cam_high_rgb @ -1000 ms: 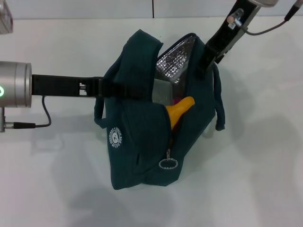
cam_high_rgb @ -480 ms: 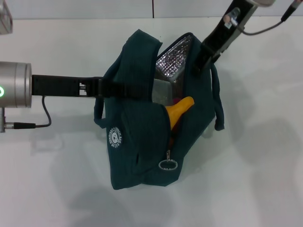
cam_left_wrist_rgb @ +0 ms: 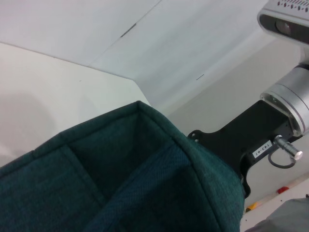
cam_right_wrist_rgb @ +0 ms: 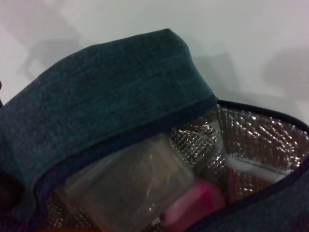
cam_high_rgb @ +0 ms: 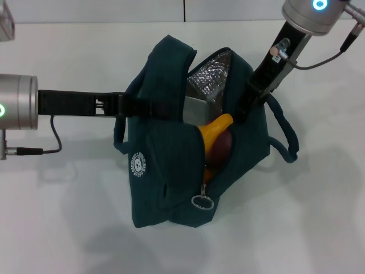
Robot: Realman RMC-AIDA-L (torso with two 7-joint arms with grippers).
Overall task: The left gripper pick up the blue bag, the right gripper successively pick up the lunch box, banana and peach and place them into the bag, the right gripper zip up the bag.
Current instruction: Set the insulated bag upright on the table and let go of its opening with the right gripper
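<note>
While steadied on the tabletop (cam_high_rgb: 319, 228) by the left tool (cam_high_rgb: 132, 106), shut on its left wall, bag (cam_high_rgb: 165, 171) gapes. Box (cam_high_rgb: 197, 111), banana (cam_high_rgb: 215, 130), peach (cam_high_rgb: 219, 147) inside. Right tool (cam_high_rgb: 242, 111) at far rim; grip hidden, can't tell.

The right gripper (cam_high_rgb: 242, 111) now sits lower at the bag's right wall than a second ago, its arm shifted toward the robot's right. The peach (cam_high_rgb: 219, 147) now shows beneath the banana (cam_high_rgb: 214, 130), where only the banana showed before. The bag's right side bulges wider, and its right handle (cam_high_rgb: 285, 137) hangs further out.
</note>
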